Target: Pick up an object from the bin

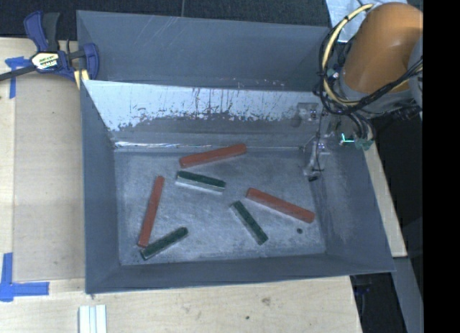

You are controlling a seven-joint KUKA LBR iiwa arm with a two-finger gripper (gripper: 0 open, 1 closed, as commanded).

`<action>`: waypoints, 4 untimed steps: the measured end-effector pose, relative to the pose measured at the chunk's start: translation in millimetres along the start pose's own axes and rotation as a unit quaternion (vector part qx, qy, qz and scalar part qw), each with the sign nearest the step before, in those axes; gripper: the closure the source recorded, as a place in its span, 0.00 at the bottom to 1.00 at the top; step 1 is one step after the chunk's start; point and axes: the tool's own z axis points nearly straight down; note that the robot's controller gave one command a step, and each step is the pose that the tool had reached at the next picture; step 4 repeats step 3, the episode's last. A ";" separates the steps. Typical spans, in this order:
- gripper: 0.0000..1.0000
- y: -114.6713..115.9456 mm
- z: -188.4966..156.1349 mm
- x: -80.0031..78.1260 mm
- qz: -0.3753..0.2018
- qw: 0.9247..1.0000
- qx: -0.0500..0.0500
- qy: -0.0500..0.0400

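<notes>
One grey metal bin lies around your claw, which hangs near its right wall; you cannot tell whether it is released or clenched. Just below-left of the claw lies a red stick, with a second red stick well left at claw level and a third red stick far left. Shorter, a green stick lies below-left beside the nearest red one, a second green stick left, and a third green stick farthest down-left.

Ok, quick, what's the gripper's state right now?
Gripper: cannot be told, open or closed; it hangs near the right wall of the bin.
</notes>
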 end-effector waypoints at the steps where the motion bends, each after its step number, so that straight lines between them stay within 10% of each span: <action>1: 0.00 33.7 112.8 67.5 0.019 1.000 -0.001 0.002; 2: 1.00 32.4 108.0 63.7 0.019 1.000 0.000 -0.004; 3: 1.00 8.0 -43.1 51.5 -0.004 1.000 0.002 -0.009; 4: 1.00 8.0 -43.1 51.5 -0.004 1.000 0.002 -0.009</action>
